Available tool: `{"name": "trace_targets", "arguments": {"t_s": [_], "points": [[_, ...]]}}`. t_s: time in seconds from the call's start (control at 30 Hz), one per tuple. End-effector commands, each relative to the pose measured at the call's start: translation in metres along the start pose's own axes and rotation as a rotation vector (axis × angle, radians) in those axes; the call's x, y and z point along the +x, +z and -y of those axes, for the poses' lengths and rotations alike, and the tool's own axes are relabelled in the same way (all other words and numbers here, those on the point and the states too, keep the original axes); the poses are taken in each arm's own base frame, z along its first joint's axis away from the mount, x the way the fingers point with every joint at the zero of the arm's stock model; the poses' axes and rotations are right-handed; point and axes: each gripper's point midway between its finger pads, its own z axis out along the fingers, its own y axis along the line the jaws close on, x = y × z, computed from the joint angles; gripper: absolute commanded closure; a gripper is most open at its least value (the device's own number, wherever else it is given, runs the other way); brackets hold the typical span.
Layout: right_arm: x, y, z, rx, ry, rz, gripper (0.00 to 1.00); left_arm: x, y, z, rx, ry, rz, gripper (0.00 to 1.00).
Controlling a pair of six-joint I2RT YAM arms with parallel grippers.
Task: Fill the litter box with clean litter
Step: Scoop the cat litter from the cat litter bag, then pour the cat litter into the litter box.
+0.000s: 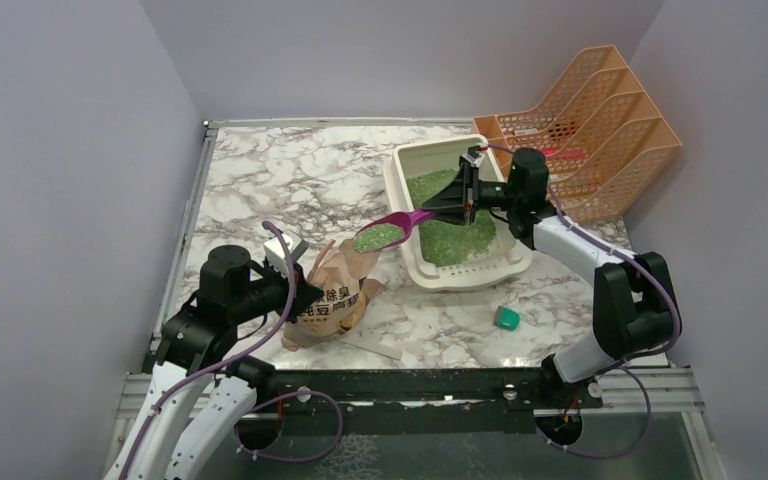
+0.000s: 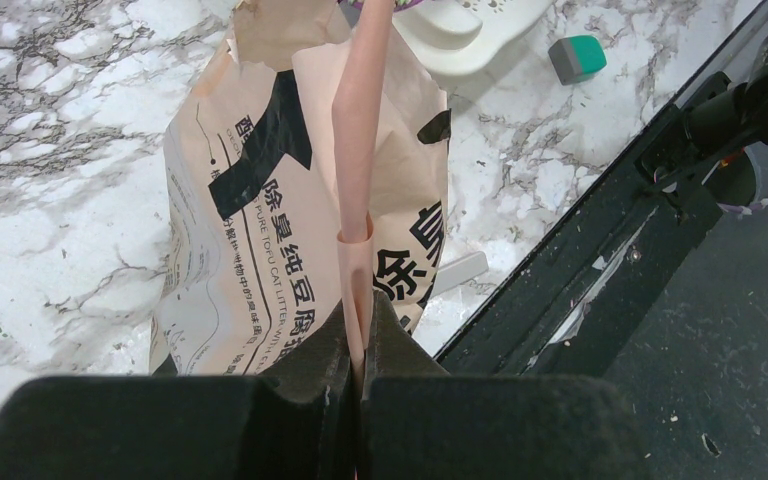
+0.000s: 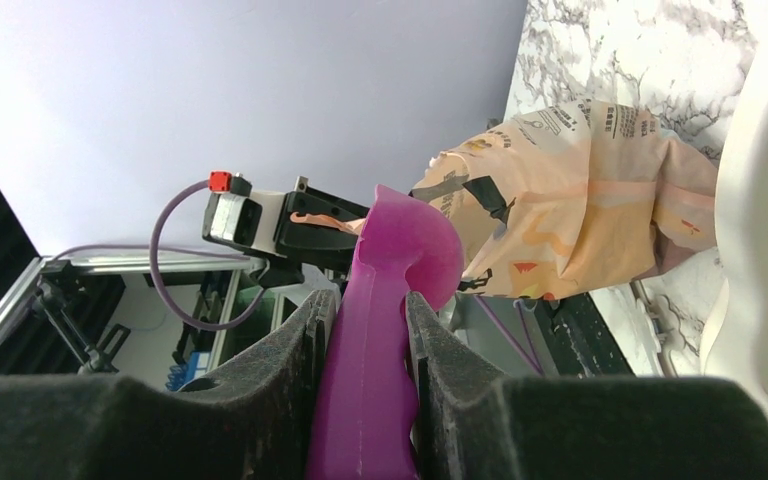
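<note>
Worktop: white marble-patterned worktop [image 1: 290, 170] with grey veins, walled in by pale panels.

Litter box: cream-white rectangular plastic litter box [image 1: 397, 180] with rounded corners and a flared rim. It stands right of centre towards the far side, just left of the rack.

Clean litter: small bright green granules of clean litter [image 1: 455, 240] cover the floor of the litter box. A further heap sits in the bowl of the scoop.

Scoop: magenta plastic scoop [image 1: 410, 222]. Its handle crosses the box's left rim and its loaded bowl hangs just left of that rim, between box and bag.

Right pincer: the right pincer [image 3: 368, 330] is clamped on the scoop's handle, both foam pads pressed against its sides, over the litter box.

Paper bag: tan paper bag [image 1: 335, 295] standing crumpled at near left with its mouth open.

Writing: large dark Chinese characters run down the bag's face. A small line of capitals reads "PURE TOFU CAT LITTER", and the finer print is too small to read.

Left pincer: the left pincer [image 2: 362, 330] is closed tight on a pinched fold of the bag's tan paper edge, which runs straight up from the jaws.

Rack: orange mesh file rack [image 1: 590, 130] with stepped compartments, at the far right corner.

Block: small teal block [image 1: 507, 318] lying on the worktop near the box's near right corner, apart from it.
</note>
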Motion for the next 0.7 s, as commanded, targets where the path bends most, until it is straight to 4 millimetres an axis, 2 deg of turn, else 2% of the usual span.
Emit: {"name": "trace_targets", "arguments": {"t_s": [0.0, 0.23, 0.67], "points": [[0.008, -0.014, -0.020, -0.044, -0.057, -0.015, 0.99, 0.005, 0.000, 0.003, 0.024, -0.003, -0.013, 1.00], [0.003, -0.031, -0.031, -0.053, -0.067, 0.025, 0.99, 0.006, 0.002, 0.004, 0.032, -0.004, -0.022, 1.00], [-0.023, -0.081, -0.023, -0.040, -0.059, 0.134, 0.99, 0.007, 0.004, 0.002, 0.032, -0.011, -0.038, 1.00]]}}
